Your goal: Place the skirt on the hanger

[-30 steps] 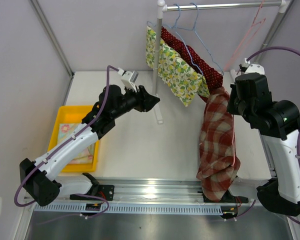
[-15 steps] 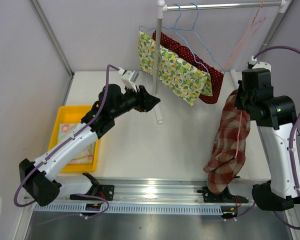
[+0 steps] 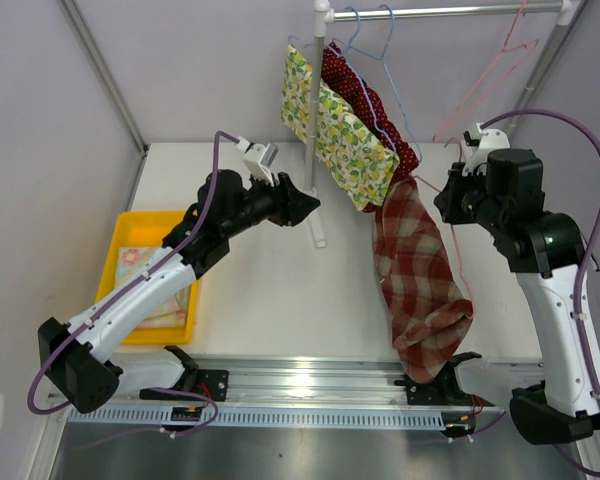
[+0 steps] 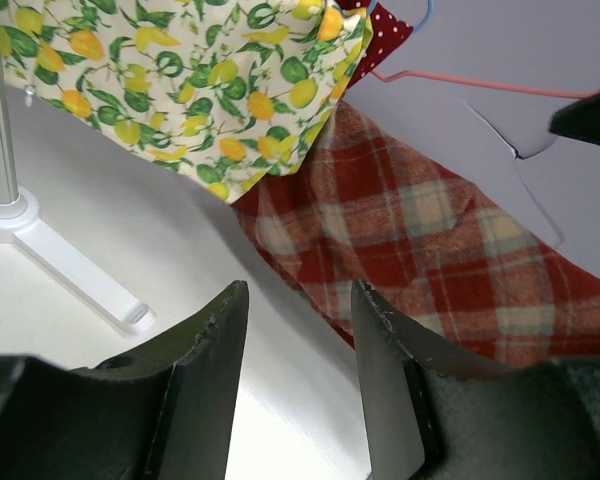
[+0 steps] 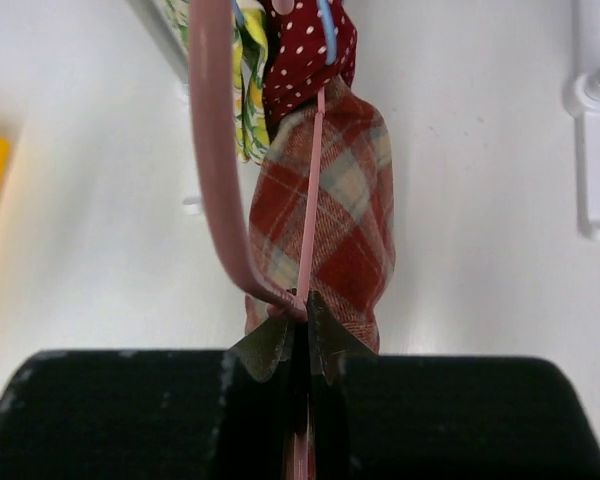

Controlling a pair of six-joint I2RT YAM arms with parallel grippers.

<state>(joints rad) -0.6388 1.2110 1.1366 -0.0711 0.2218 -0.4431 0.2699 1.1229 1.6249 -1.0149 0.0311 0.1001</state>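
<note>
The red plaid skirt (image 3: 415,270) hangs from a pink wire hanger (image 3: 480,88), its lower end bunched near the table's front edge. My right gripper (image 3: 443,193) is shut on the hanger; in the right wrist view the fingertips (image 5: 302,315) pinch the pink hanger (image 5: 212,150) with the skirt (image 5: 350,220) below. The hanger's hook is just above my right gripper. My left gripper (image 3: 310,203) is open and empty beside the rack pole (image 3: 317,150). In the left wrist view the left gripper (image 4: 298,370) hovers over the table short of the skirt (image 4: 410,230).
A lemon-print garment (image 3: 340,130) and a red dotted garment (image 3: 365,100) hang on blue hangers on the rail, just left of the skirt. The pole's foot (image 4: 70,265) rests on the table. A yellow bin (image 3: 130,225) with folded cloth sits at the left.
My right arm swung the hanger and skirt right, then back left and up towards the rack. The garments on the rail swayed. The left arm has not moved.
</note>
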